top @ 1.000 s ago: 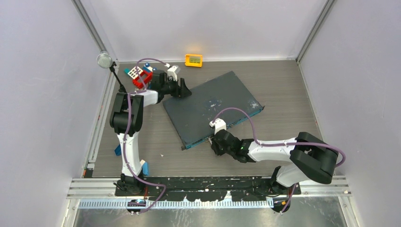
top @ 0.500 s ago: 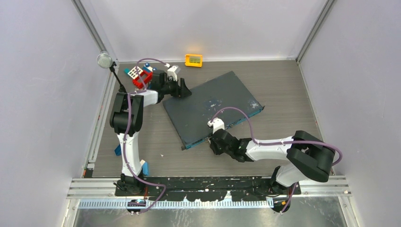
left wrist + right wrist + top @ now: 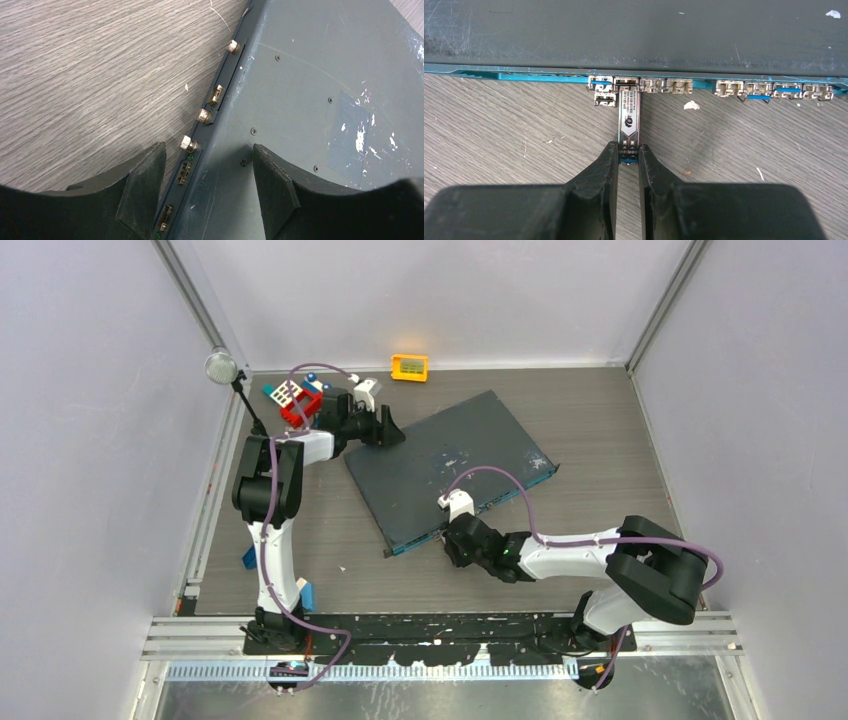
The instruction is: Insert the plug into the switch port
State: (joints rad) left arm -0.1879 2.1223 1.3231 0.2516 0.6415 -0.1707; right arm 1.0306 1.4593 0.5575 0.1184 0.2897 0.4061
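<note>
The switch [image 3: 450, 460] is a flat dark-grey box lying at an angle, its teal front face [image 3: 524, 76] toward my right arm. A silver plug [image 3: 628, 117] points straight at that face, with its front end at a switch port [image 3: 626, 82] in the row of ports. My right gripper [image 3: 628, 152] is shut on the plug's rear end; in the top view the right gripper [image 3: 455, 538] is by the front edge. My left gripper [image 3: 205, 172] is open and straddles the switch's back edge, one finger [image 3: 142, 192] on the table side, one finger [image 3: 275, 192] over the top.
A small orange-yellow box [image 3: 409, 367] lies at the back wall. A heap of red, white and blue toys [image 3: 295, 398] sits by the left arm, beside a round lamp on a stalk [image 3: 220, 367]. Blue pieces [image 3: 250, 558] lie at the left edge. Brass thumbscrews [image 3: 202, 116] stick out of the switch's back.
The right arm's elbow has shifted a little to the left, and the gripper with the plug has edged slightly toward the switch's front face. The left arm has not moved.
</note>
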